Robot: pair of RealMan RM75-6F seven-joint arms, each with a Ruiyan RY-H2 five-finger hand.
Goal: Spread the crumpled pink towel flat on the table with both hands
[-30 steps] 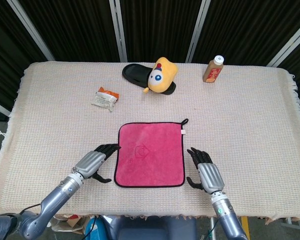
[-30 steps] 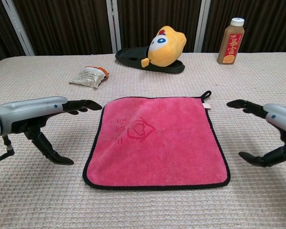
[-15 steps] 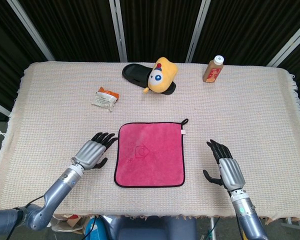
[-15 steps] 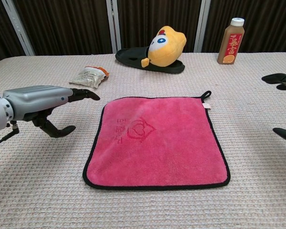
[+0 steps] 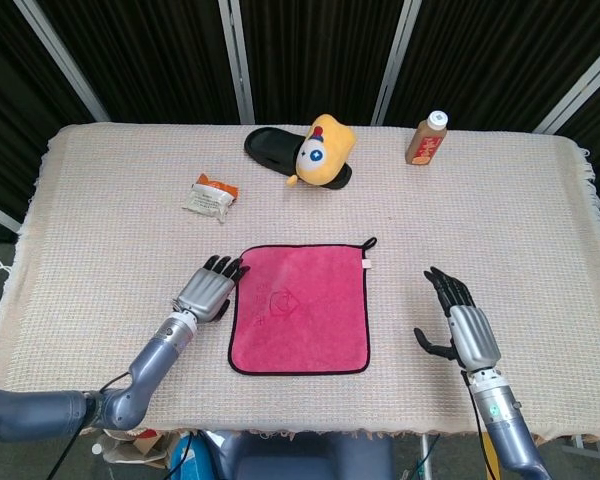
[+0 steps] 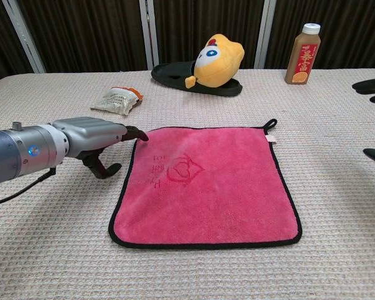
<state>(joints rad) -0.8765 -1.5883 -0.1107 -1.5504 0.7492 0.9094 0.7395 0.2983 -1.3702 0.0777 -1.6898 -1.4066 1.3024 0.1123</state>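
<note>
The pink towel (image 5: 300,309) (image 6: 205,184) lies flat and square on the table, with a black border and a small loop at its far right corner. My left hand (image 5: 207,291) (image 6: 94,139) hovers beside the towel's far left corner, fingers stretched out, fingertips at the towel's edge, holding nothing. My right hand (image 5: 462,324) is well to the right of the towel, open with fingers spread; in the chest view only the fingertips (image 6: 370,85) show at the right border.
At the back, a yellow plush toy (image 5: 325,151) sits on a black slipper (image 5: 272,147). A brown bottle (image 5: 426,138) stands back right. A small crumpled packet (image 5: 210,196) lies back left of the towel. A woven cloth (image 5: 100,250) covers the table.
My left hand moved forward and right, up to the towel's far left corner. My right hand drew away rightward from the towel's right edge. The towel stayed flat.
</note>
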